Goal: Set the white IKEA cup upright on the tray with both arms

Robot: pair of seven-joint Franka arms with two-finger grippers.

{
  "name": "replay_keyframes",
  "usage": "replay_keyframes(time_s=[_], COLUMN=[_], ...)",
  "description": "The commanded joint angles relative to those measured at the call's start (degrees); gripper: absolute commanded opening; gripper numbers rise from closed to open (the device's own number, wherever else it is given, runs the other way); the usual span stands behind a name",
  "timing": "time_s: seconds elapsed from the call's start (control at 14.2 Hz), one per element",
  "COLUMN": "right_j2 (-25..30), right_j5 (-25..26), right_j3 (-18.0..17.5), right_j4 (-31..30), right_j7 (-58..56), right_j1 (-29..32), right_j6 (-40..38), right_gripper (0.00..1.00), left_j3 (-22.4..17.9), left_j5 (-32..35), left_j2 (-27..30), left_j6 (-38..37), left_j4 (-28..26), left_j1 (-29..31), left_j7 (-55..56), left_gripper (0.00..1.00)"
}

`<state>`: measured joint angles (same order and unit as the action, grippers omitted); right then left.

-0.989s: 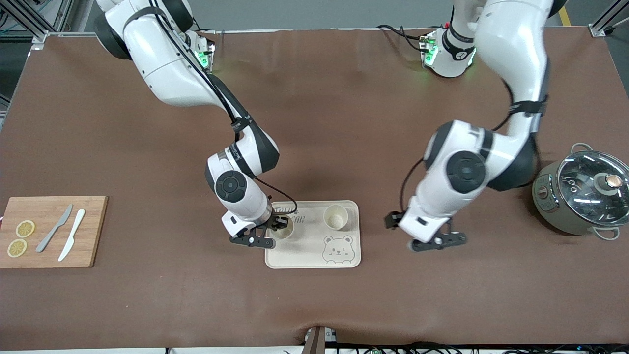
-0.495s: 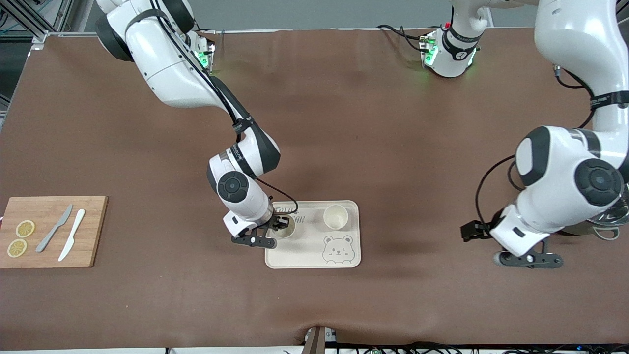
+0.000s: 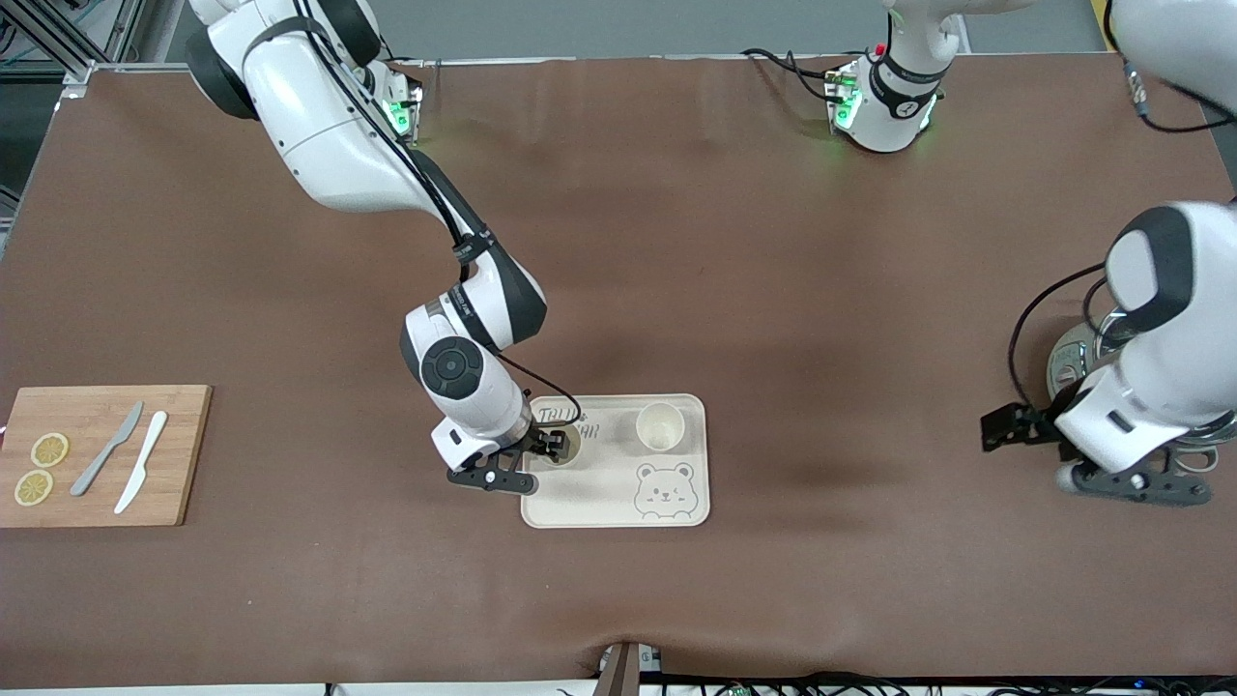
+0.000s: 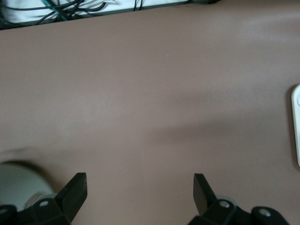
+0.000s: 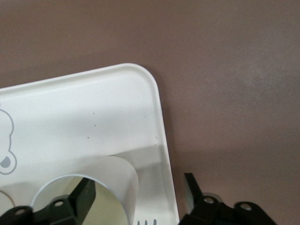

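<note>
The cream bear tray (image 3: 599,495) lies mid-table. One white cup (image 3: 660,426) stands upright on it, at the end toward the left arm. A second white cup (image 3: 568,447) stands upright at the tray's other end, partly hidden under my right gripper (image 3: 551,447). In the right wrist view that gripper (image 5: 138,182) is open. One finger is inside the cup (image 5: 110,176) and the other is outside over the tray's rim (image 5: 161,140), with the cup wall between them. My left gripper (image 3: 1126,486) is open and empty over bare table (image 4: 139,177).
A grey pot with a glass lid (image 3: 1068,360) sits at the left arm's end, mostly hidden by the left arm. A wooden cutting board (image 3: 179,454) with two knives and lemon slices lies at the right arm's end. The tray's edge shows in the left wrist view (image 4: 296,126).
The left arm has swung away from beside the tray toward the pot at its end of the table. The right gripper stays at the cup and has shifted only slightly.
</note>
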<state>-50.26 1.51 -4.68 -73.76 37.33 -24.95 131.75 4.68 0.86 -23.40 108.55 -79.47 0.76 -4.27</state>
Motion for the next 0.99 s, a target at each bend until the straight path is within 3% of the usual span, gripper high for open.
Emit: replay_keyframes(time_s=[0.0,0.21,0.49,0.78,0.92], right_j2=[4.1,11.82,24.12,32.66,35.48], right_j5=[1.39,1.21,-1.15,-2.57,-2.57], right_j3=[-0.51,-0.6,-0.95,-0.86,-0.77], right_j4=[-0.51,-0.51,-2.35,-2.7,-2.71], right_j7=[0.38,-1.72,-10.5,-22.0,-27.64], right_j1=[0.87,2.18,6.83,15.43,20.01], right_j6=[-6.47,-18.58,-33.63,-43.92,-47.01], right_gripper=[1.0,1.0,1.0,1.0,1.0], left_j3=[0.59,0.59,0.68,0.68,-0.71], left_j5=[-1.03,-1.38,-2.97,-2.79,-2.7], left_j2=[8.26,13.1,13.47,13.55,14.43], left_j6=[-5.62,-11.78,-12.14,-12.14,-12.4], left_j4=[-3.15,-3.24,-3.33,-3.33,-3.41], left_j1=[0.91,1.26,1.44,1.35,-1.87], left_j7=[-0.66,-1.18,-1.0,-0.92,-0.48], left_gripper=[1.0,1.0,1.0,1.0,1.0])
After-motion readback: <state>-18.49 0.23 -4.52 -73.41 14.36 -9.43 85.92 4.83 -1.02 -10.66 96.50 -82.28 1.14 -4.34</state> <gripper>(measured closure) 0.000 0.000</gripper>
